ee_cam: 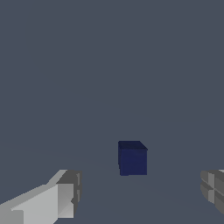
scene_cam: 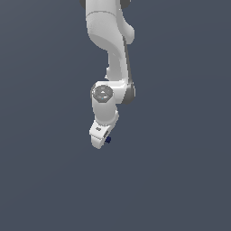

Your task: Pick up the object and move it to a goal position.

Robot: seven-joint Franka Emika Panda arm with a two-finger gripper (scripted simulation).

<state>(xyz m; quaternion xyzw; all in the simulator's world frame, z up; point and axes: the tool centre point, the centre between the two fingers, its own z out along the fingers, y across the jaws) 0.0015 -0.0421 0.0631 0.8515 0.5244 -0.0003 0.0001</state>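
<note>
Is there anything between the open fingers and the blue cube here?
Nothing visible. In the wrist view the cube sits apart from both fingers, with only bare grey surface around it. The gripper is open. No goal marker shows in either view.

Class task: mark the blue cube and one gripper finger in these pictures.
blue cube [ee_cam: 132, 159], wrist view, front face.
fingers [ee_cam: 65, 199], wrist view, the pale finger's tip.
blue cube [scene_cam: 108, 140], exterior view, visible edge beside the gripper.

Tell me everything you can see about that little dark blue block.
The cube is plain, unmarked, dark navy, matte and sharp-edged, far smaller than the white gripper. In the wrist view it sits between the spread fingers, touching neither. In the exterior view it peeks out beside the gripper's tip. Whether it rests on the grey surface is unclear.
</note>
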